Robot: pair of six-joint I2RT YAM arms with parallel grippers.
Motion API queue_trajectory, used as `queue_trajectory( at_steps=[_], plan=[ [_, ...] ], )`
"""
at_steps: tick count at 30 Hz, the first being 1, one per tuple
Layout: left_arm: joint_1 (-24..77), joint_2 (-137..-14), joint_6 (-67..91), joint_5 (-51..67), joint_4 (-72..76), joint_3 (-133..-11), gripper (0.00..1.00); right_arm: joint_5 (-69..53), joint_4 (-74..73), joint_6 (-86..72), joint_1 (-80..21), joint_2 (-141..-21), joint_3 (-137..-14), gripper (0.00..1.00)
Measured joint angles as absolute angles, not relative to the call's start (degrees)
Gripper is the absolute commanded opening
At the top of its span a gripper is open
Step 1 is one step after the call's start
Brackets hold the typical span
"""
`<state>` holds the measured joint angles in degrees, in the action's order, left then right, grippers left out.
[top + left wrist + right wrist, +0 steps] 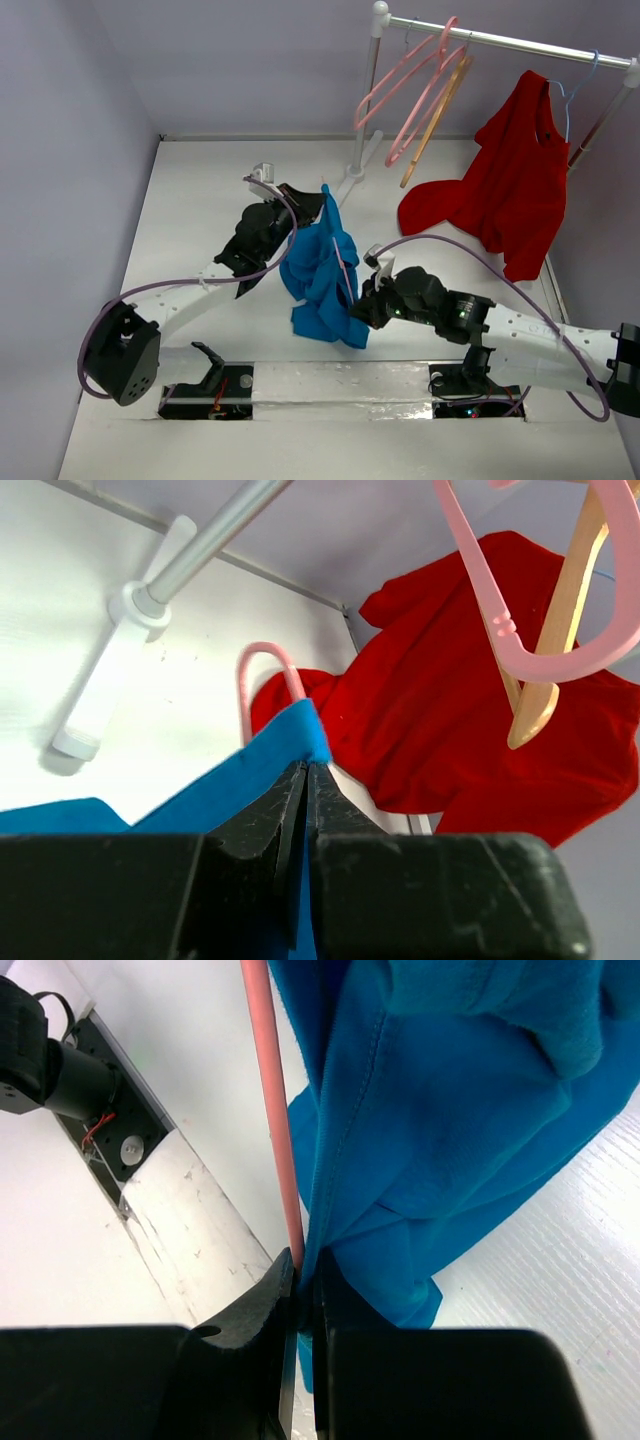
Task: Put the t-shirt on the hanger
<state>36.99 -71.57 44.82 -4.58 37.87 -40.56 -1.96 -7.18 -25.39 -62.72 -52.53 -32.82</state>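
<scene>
The bright blue t-shirt (322, 270) hangs bunched between my two grippers above the table's middle. My left gripper (318, 200) is shut on its top edge (270, 760); a pink hanger's hook (262, 670) rises just behind the cloth. My right gripper (362, 300) is shut low on the shirt's right side, pinching the pink hanger's bar (272, 1110) together with blue cloth (440, 1120). A thin pink line of the hanger (343, 262) runs down through the shirt. Most of the hanger is hidden by cloth.
A white rail (500, 40) on a post (365, 100) stands at the back right. It carries two more pink hangers (405, 80), a tan wooden hanger (435, 120) and a red garment (510, 185) on a pale blue hanger (575, 85).
</scene>
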Motion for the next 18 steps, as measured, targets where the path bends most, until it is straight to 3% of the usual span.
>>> queue_trajectory(
  at_steps=[18],
  plan=[
    [26.59, -71.53, 36.58, -12.58, 32.47, -50.89, 0.0, -9.15, -16.14, -25.23, -62.72, -42.24, -33.8, 0.0]
  ],
)
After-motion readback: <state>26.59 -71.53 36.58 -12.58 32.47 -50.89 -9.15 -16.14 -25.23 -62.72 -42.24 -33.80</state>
